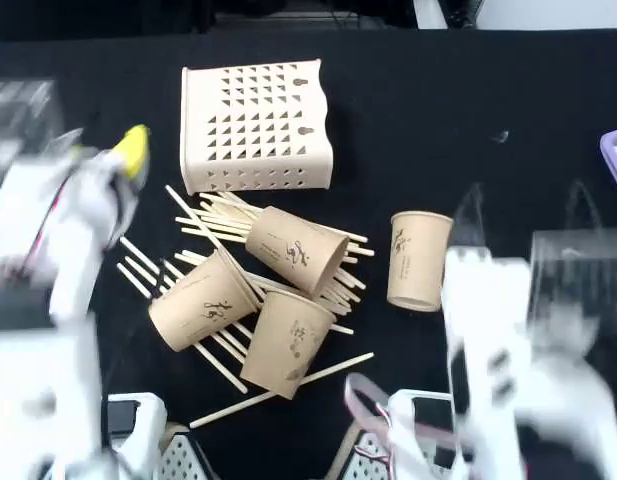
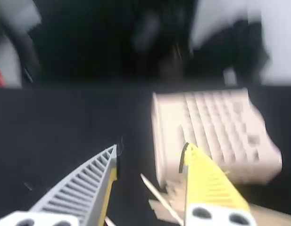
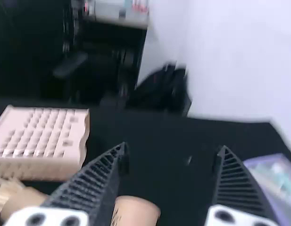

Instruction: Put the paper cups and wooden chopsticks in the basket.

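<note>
Left jaws and right jaws hung released; paper cups (image 1: 296,250) lay atop wooden chopsticks (image 1: 210,216), six o'clock of the basket (image 1: 256,125).

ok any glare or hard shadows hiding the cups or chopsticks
high view: even light, no glare, the paper cups and chopsticks read pale against the black table; left wrist view: the basket is evenly lit; right wrist view: bright white wall, no glare on the cup

Left tool (image 2: 150,147) and right tool (image 3: 173,148), both 2-fingered, both agape.
</note>
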`<action>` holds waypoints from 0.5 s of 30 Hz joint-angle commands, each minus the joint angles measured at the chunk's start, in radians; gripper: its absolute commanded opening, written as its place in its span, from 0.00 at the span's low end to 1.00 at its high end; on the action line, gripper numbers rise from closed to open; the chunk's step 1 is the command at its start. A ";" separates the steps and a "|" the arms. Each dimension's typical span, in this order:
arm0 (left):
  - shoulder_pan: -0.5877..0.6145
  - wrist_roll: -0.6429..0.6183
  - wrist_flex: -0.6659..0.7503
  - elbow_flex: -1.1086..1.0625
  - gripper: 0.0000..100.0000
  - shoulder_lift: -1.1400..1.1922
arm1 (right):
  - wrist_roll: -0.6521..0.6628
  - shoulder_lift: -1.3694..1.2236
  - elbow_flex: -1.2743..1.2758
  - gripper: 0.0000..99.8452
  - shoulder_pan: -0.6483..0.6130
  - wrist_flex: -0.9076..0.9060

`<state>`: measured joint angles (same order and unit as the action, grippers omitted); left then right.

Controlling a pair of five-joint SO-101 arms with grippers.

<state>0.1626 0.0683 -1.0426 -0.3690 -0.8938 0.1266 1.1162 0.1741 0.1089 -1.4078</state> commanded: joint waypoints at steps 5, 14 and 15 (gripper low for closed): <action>-0.051 -0.112 -0.006 0.409 0.23 0.738 | -0.044 -0.360 -0.039 0.29 -0.055 -0.118; -0.031 -0.161 -0.249 0.924 0.23 1.255 | -0.043 -0.449 0.102 0.29 -0.158 -0.094; -0.030 -0.161 -0.288 0.980 0.23 1.293 | -0.043 -0.449 0.108 0.29 -0.160 -0.086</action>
<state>0.1227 -0.0806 -1.2022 0.3276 0.2723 0.0867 0.6713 0.2816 -0.0307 -1.5259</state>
